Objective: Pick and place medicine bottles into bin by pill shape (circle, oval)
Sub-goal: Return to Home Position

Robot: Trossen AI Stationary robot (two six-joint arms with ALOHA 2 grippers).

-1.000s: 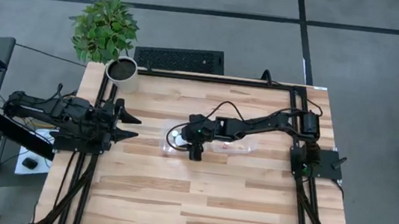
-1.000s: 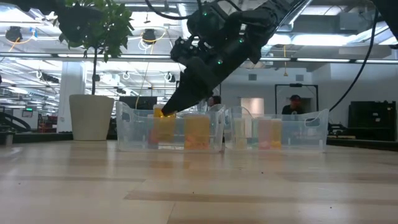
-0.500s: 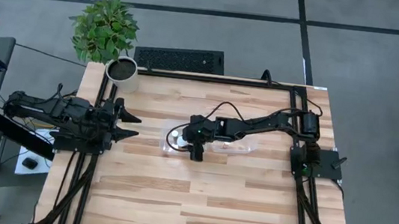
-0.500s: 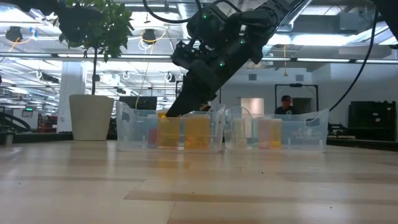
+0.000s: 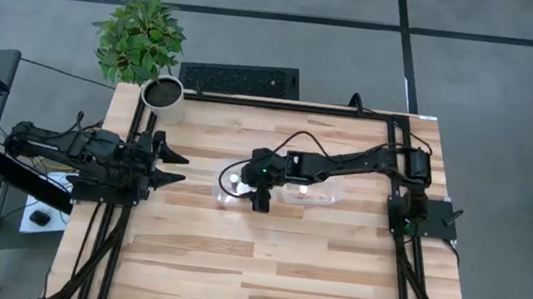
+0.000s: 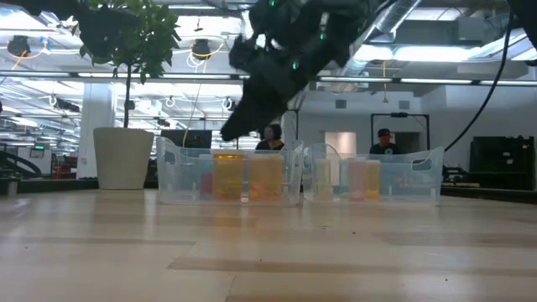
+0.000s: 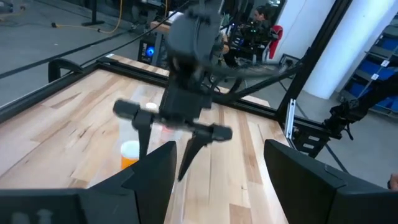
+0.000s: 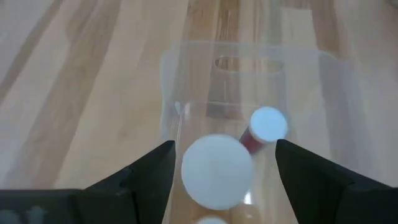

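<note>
Two clear bins stand side by side mid-table, the left bin (image 5: 222,191) and the right bin (image 5: 327,199). In the low view the left bin (image 6: 168,172) holds orange-bodied medicine bottles (image 6: 226,176) standing upright. The right bin (image 6: 428,172) holds paler bottles (image 6: 357,179). My right gripper (image 6: 228,134) is open and empty, above the left bin and clear of the bottles. Its wrist view (image 8: 225,144) looks down on a wide white cap (image 8: 216,171) and a smaller capped bottle (image 8: 267,124). My left gripper (image 5: 176,167) waits open at the table's left edge.
A white plant pot (image 5: 163,97) with a green plant stands at the table's far left corner. A dark grille (image 5: 239,78) lies beyond the far edge. Bare wood lies in front of the bins (image 5: 264,260). People (image 6: 383,141) show in the room behind.
My right gripper has set an orange bottle down into the left bin, let it go and risen above the bin's rim. The bottle, earlier tipped at the fingertips near the rim, now stands upright on the bin's floor.
</note>
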